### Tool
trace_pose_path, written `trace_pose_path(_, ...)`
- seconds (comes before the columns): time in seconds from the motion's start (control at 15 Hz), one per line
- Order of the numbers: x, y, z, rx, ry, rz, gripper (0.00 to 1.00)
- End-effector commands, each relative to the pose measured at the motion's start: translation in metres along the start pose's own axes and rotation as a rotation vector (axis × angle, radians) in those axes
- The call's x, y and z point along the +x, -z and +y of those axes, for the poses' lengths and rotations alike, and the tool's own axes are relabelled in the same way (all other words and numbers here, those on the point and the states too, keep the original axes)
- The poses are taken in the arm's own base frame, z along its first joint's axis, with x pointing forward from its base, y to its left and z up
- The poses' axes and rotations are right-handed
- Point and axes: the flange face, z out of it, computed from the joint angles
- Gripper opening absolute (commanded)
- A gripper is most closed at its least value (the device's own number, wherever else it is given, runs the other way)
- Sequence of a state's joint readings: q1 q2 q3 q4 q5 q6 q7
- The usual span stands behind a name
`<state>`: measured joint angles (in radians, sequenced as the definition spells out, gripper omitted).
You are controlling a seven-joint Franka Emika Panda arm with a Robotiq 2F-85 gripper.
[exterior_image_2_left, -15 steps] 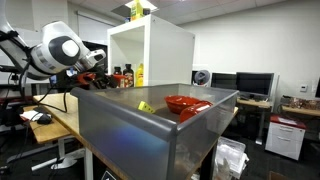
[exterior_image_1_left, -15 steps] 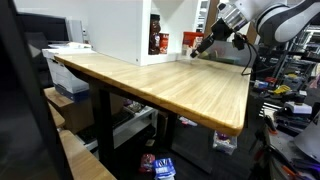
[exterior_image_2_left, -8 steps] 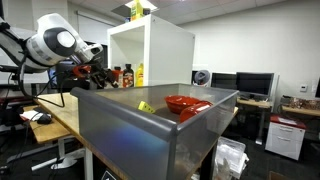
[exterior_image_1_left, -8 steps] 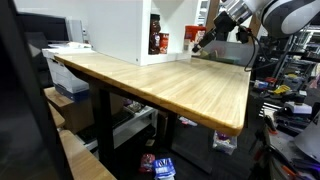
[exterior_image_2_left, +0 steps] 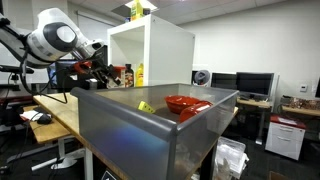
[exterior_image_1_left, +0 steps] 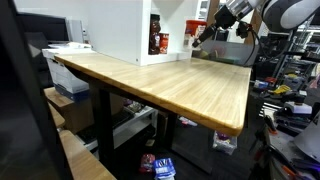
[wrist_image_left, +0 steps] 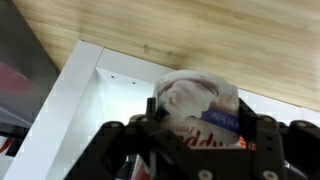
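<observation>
1. The jaws stand partly closed, clamped on the sides of a frosting tub (wrist_image_left: 195,98), which seems firmly held.
2. Carrying it well likely calls for a steady, gentle squeeze, since the tub looks fairly stiff but could slip.
3. The tub has a red-and-blue label — part of the lettering reads 'Frosting' and 'White'.
4. It hangs in the air over the far end of the worktop (exterior_image_1_left: 170,80), just beside the white cabinet (exterior_image_1_left: 120,30) — that edge wants a clear berth.
</observation>
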<state>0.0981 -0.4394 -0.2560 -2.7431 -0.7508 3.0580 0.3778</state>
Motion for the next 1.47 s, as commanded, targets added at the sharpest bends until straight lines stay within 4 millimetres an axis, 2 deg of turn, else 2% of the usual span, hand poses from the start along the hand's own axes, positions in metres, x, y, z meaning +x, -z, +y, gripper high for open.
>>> trace_pose_path(0.0, 0.021, -0.004, 0.004, 0.001, -0.012, 0.018, 0.49)
trace_pose_path(1.4, 0.082, -0.078, 0.013, -0.023, -0.039, -0.005, 0.49)
